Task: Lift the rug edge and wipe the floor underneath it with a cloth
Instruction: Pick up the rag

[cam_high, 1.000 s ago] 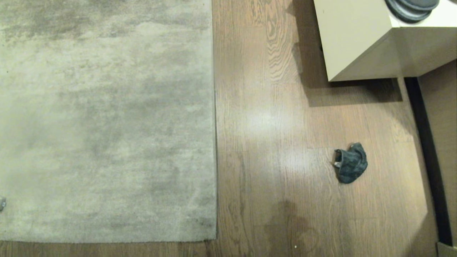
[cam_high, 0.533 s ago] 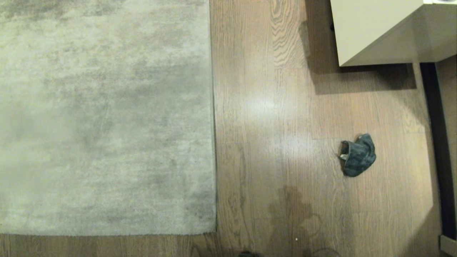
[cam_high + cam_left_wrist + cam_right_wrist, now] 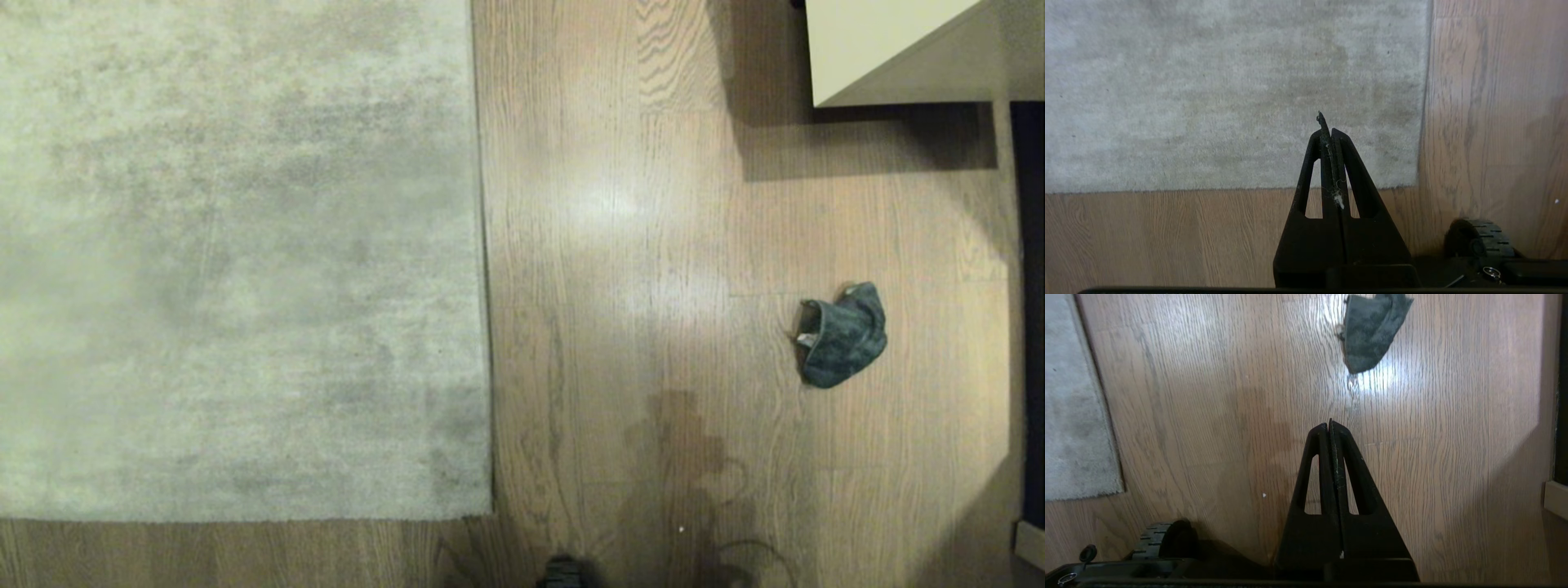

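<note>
Reaching the small dark grey-teal cloth (image 3: pixel 841 335) on the brown wood floor (image 3: pixel 637 245) comes first, so the right gripper (image 3: pixel 1331 424), its fingers pressed together, should spread them wide above it.

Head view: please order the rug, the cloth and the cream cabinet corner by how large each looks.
1. Rug, the largest; it runs past the picture's edge.
2. Cream cabinet corner, only partly in view.
3. Cloth, the smallest, crumpled on the wood floor.

Quick count: one rug (image 3: pixel 237 261), one cloth (image 3: pixel 841 335) on the floor (image 3: pixel 637 245), one pale cabinet (image 3: pixel 882 49), two pincers, left pincer (image 3: pixel 1327 130) and right pincer (image 3: pixel 1329 426).
</note>
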